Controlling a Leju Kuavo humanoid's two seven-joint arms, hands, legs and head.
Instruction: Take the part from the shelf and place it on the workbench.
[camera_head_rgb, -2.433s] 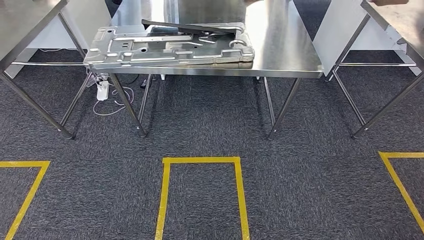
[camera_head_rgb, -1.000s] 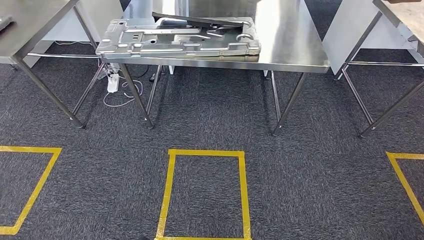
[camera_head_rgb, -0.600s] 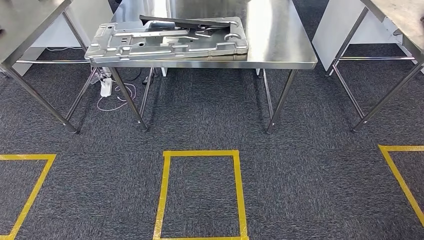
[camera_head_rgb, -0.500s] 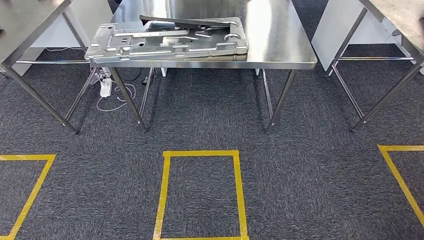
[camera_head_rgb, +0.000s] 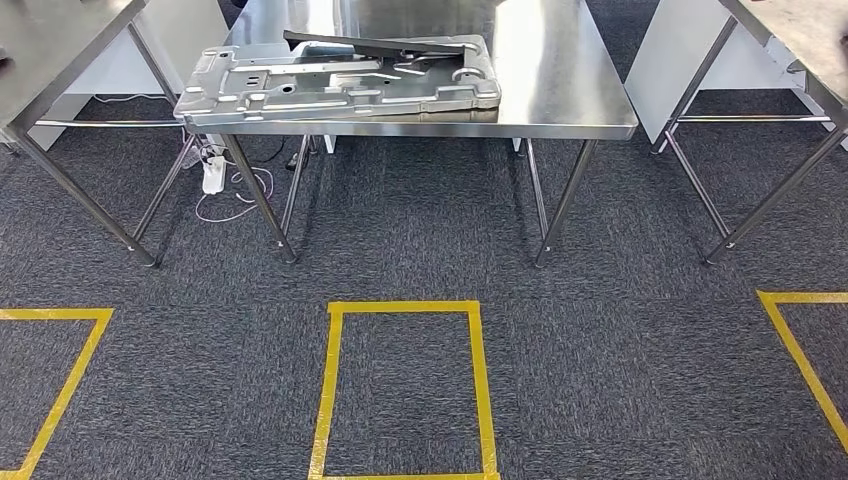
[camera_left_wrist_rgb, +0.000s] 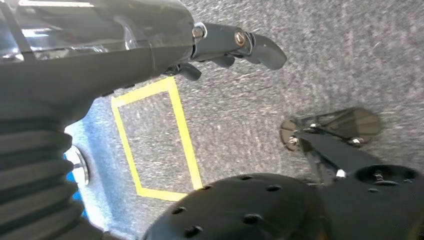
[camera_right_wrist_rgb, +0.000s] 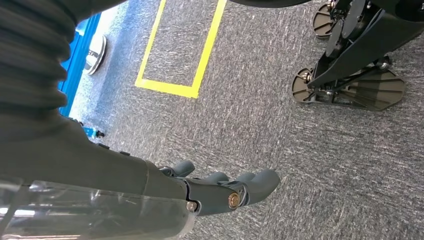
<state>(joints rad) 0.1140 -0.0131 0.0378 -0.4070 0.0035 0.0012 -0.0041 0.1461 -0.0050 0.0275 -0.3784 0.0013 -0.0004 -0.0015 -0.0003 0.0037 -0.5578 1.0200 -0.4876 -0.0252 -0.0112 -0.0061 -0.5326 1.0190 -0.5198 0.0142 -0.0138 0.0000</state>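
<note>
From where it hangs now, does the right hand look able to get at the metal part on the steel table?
Probably not yet. The right hand hangs over carpet, holding nothing, while the metal part lies on the steel table beyond a yellow floor box.

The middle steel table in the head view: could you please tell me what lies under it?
Under the steel table, grey carpet and, by its left legs, a white power strip with loose cable. The tabletop hides the floor farther back.

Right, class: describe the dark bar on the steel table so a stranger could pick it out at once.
Start at the middle steel table, between two other tables. On its left half lies a large pressed silver metal panel. The dark bar lies along that panel's far edge: long, thin and near-black against the shiny silver.
</note>
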